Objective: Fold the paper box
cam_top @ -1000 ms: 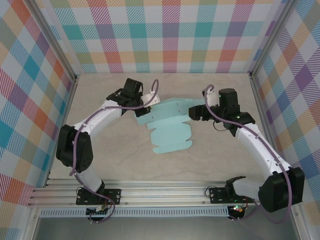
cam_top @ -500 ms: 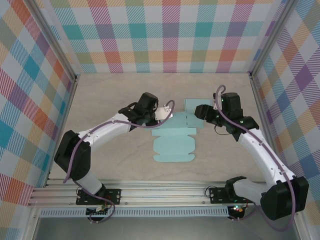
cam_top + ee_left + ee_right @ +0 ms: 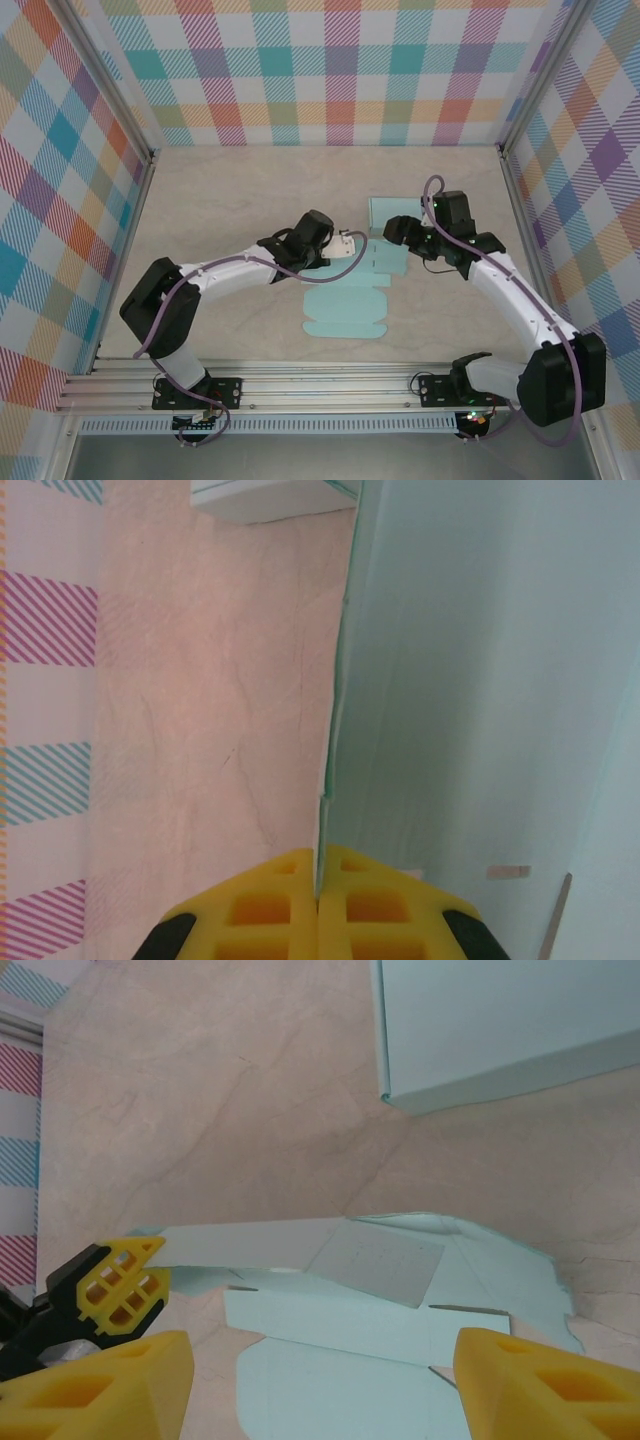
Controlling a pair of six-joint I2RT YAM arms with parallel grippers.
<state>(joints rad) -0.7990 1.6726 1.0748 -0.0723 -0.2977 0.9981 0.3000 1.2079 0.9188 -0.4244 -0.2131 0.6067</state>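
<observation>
My left jaws pinch shut on an edge of the pale-blue paper box (image 3: 345, 312) on the tabletop (image 3: 220, 200). My right jaws hang open above it, empty.

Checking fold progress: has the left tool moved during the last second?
Yes. In the top view the left tool, shut on the paper box edge, has shifted rightward and nearer the arm bases, farther from the back wall.

I'm looking at a pale, marbled bench (image 3: 225, 195) — the unfolded teal paper box (image 3: 345, 312) lies spread just right of centre, and a smaller teal box (image 3: 382, 207) sits beyond it, toward one o'clock.
</observation>
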